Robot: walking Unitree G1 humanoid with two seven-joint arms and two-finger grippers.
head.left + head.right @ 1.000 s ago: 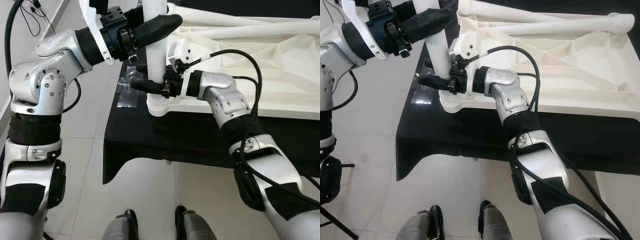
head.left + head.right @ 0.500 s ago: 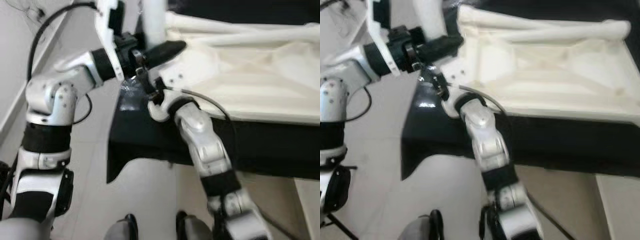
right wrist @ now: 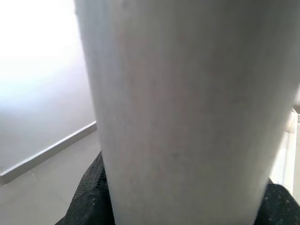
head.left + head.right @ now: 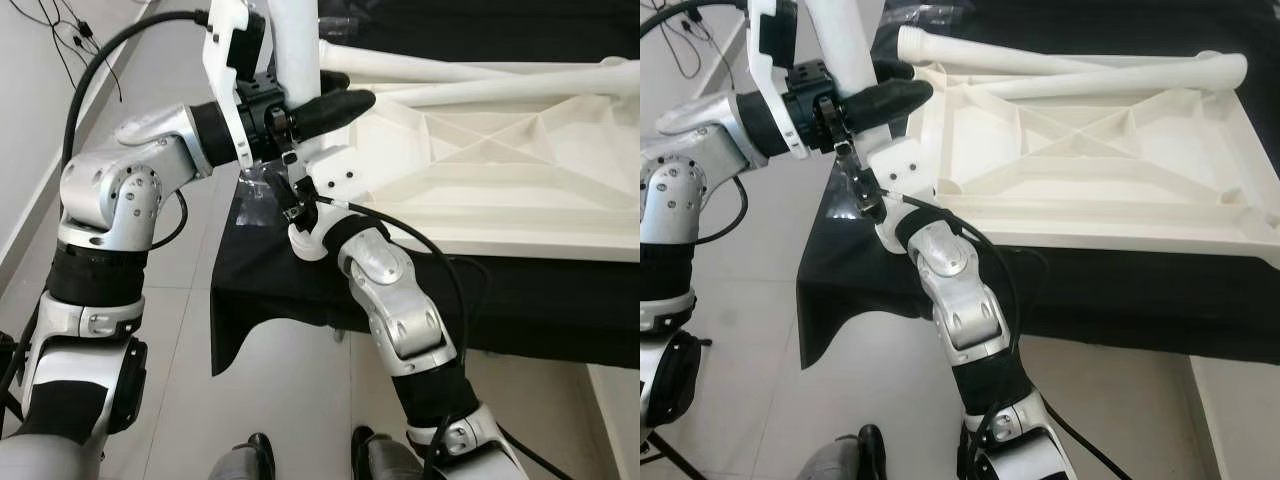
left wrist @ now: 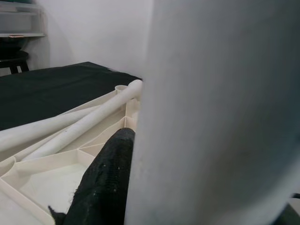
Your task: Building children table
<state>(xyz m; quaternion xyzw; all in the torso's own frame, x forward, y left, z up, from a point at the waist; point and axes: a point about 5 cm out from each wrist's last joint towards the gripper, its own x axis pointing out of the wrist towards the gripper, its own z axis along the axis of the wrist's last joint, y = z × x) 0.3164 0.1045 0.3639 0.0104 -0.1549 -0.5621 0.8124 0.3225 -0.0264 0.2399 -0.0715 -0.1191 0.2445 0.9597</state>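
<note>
The white table top point(image 4: 480, 170) lies upside down on the black-clothed table point(image 4: 270, 290). A white leg point(image 4: 297, 45) stands upright in the socket at its near left corner. My left gripper point(image 4: 343, 92) is shut on this leg partway up; a black finger point(image 5: 101, 183) presses against it. Lower down, just above the socket, my right gripper point(image 4: 296, 207) is shut on the same leg, with a black finger point(image 3: 91, 197) on either side of it. Two loose white legs point(image 4: 430, 68) lie across the far side of the table top.
A clear plastic bag point(image 4: 256, 186) lies on the black cloth left of the socket. Light floor tiles point(image 4: 280, 400) run in front of and left of the table. Cables point(image 4: 60, 30) lie by the wall at the far left. My feet point(image 4: 262, 450) stand close to the table edge.
The head camera shifted. My right elbow swung in, so the forearm now reaches the leg from below instead of from the right. Both grippers stay on the upright leg.
</note>
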